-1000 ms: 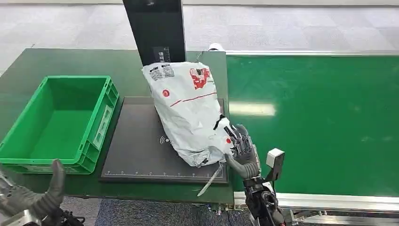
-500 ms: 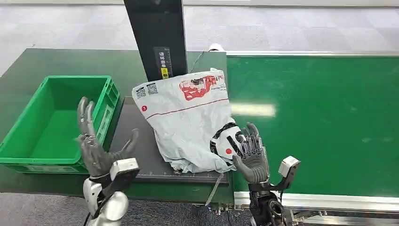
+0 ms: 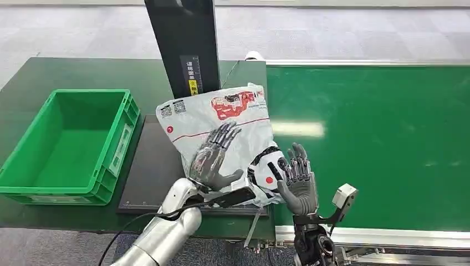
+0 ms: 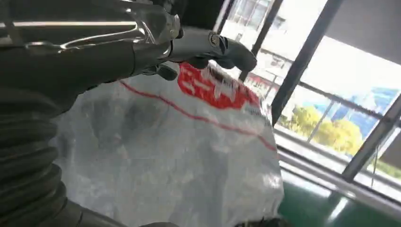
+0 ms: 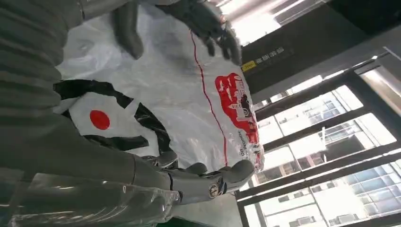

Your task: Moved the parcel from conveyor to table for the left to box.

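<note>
The green conveyor belt fills the right half of the head frame, and the dark green table takes the left half. On the table at centre left lies the black scanning mat, with the green plastic crate beside it at the left edge and a black upright post rising at top centre.

The white plastic parcel, printed with red graphics and a thin red line, rests in the middle of the frame on the right part of the mat, its far corner against the foot of the post and its right edge along the border with the belt.

My left arm comes up from the bottom centre, silver and angled toward the upper right. My left hand lies over the near side of the parcel, released, fingers stretched and spread toward the red print, thumb pointing right; it grasps nothing, and whether the palm actually presses the plastic I cannot tell.

My right arm rises at lower centre right, near the belt's edge. My right hand stands upright, palm turned toward the parcel's lower right corner, fingers apart and straight, holding nothing; its fingertips sit just beside the crumpled plastic.
</note>
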`<state>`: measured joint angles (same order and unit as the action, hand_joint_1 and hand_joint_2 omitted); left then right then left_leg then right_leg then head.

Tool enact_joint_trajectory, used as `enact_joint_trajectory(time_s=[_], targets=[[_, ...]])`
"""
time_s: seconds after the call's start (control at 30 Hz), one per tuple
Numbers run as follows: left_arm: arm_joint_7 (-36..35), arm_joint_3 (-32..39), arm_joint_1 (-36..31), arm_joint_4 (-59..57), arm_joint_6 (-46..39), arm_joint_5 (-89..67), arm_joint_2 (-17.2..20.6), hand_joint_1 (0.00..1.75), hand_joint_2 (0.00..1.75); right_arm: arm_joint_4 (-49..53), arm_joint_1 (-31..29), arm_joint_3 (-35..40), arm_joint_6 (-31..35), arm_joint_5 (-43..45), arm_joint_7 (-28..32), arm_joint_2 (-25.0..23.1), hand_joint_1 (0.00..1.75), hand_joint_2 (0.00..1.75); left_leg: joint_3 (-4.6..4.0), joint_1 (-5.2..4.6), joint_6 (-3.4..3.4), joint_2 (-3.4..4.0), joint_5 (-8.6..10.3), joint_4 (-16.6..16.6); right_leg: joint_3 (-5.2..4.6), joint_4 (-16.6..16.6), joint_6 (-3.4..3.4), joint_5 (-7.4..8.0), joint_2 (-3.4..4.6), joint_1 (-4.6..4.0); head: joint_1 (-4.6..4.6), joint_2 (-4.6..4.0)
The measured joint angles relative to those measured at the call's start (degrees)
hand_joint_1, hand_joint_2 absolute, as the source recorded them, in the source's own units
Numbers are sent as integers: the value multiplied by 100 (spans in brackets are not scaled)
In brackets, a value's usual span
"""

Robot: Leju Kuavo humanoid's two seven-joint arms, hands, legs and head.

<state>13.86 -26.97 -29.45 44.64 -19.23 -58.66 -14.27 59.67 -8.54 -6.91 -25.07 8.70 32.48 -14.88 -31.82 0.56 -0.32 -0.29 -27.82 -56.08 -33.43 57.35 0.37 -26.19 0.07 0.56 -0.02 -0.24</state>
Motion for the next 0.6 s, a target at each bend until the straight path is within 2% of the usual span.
enact_joint_trajectory(time_s=[0.23, 0.33, 0.37, 0.4, 0.5, 0.6], targets=[[-2, -388, -497, -1371, 1090, 42, -15, 0, 175, 0, -14, -48, -15, 400, 20, 2, 0, 175, 1, 0, 0, -2, 0, 1, 5, 0, 0, -1, -2, 0, 2, 0], [4, -520, -657, -1656, 1274, 31, -37, 0, 175, 0, -12, -74, -15, 610, 11, -2, 0, 175, 13, 0, 1, -5, -2, 2, 24, 0, 1, -3, -4, 0, 0, 0], [-9, -555, -675, -1721, 1307, 31, -37, 54, 175, 0, -12, -83, -13, 651, -2, -11, 0, 175, 19, 0, 1, -5, -3, 2, 29, 0, 1, -4, -4, 0, 2, 0], [-37, -579, -704, -1765, 1320, 26, -44, 148, 175, 0, -12, -87, -11, 680, -15, -15, 0, 175, 21, 0, 1, -5, -3, 3, 34, 0, 1, -5, -5, 0, 0, 0], [-124, -671, -710, -1850, 1300, -13, -42, 173, 175, -2, -20, -90, 7, 723, -66, -41, 0, 175, 32, 0, 2, -6, -4, 4, 51, 0, 1, -5, -6, 1, 0, 0], [-157, -738, -658, -1885, 1178, -50, -22, 175, 175, -35, -80, -74, 76, 762, -79, -48, 0, 175, 38, 0, 2, -6, -4, 5, 60, 0, 1, -5, -6, 1, 0, 0]])
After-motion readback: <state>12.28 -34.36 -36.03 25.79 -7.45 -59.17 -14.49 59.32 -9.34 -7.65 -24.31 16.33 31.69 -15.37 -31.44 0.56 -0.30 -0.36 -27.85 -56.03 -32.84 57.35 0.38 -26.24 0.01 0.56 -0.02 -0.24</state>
